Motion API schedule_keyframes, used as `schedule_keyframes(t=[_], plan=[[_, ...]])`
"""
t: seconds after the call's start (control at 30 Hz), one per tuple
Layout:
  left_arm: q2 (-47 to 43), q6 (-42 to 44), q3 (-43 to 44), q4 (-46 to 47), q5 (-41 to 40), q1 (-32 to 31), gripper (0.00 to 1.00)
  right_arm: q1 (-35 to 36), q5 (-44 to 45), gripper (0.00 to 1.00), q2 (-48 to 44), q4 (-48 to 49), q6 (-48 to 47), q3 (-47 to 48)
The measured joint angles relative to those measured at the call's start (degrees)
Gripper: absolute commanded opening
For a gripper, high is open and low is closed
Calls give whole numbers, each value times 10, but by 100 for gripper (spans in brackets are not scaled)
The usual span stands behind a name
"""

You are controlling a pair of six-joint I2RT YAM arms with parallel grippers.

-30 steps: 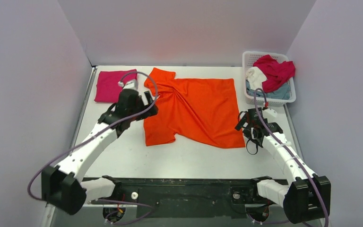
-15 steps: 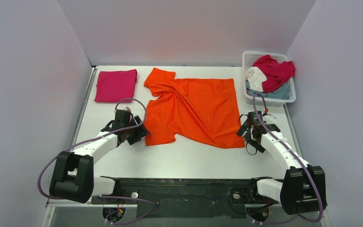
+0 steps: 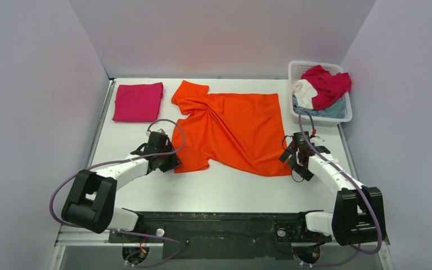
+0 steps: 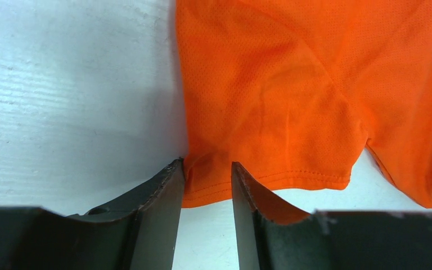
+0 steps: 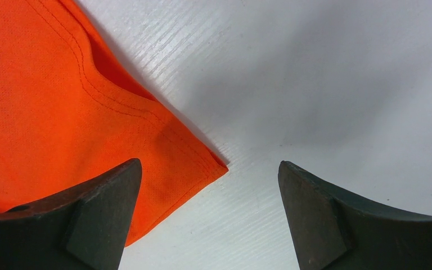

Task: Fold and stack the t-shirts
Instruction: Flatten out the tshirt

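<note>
Orange shirt lies spread and rumpled on tabletop, left hand narrowed astride sleeve hem but not pinching, right hand gaping over bottom corner, which sits off-centre, so either closing may snag one layer or miss cloth.

Matt, dimpled cloth orange t-shirt; finely ribbed table.

The white desk carried three things. An orange t-shirt lay spread and wrinkled across its middle, one sleeve toward 11 o'clock, the other toward 7 o'clock. A magenta t-shirt, folded into a flat rectangle, lay at 10 o'clock, apart from it. A white lattice basket stood at 2 o'clock.
</note>
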Motion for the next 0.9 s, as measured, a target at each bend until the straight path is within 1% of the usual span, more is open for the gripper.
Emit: schedule_keyframes(t=[0.13,0.2,0.3,0.37,0.4,0.43,0.47,0.53,0.7,0.9], plan=[[23,-7,19,3,-22,-26,39,0,-7,86,4,3,0,-2],[32,-9,27,2,-31,-38,34,0,-9,85,4,4,0,-3],[37,-11,34,-5,-52,-53,31,0,-12,85,4,4,1,-3],[37,-12,36,-11,-66,-59,22,0,-13,85,4,4,1,-3],[37,-12,36,-15,-73,-62,10,0,-13,85,4,4,1,-3],[37,-12,38,-21,-81,-65,4,0,-13,84,4,4,1,-3],[37,-14,38,-24,-87,-66,0,0,-13,84,5,4,1,-3],[36,-13,40,-32,-95,-70,0,0,-15,82,7,4,1,-3],[30,-14,40,-46,-106,-75,0,0,-21,70,24,5,-3,-3],[23,-15,39,-64,-107,-75,0,0,-39,61,57,15,-11,1]])
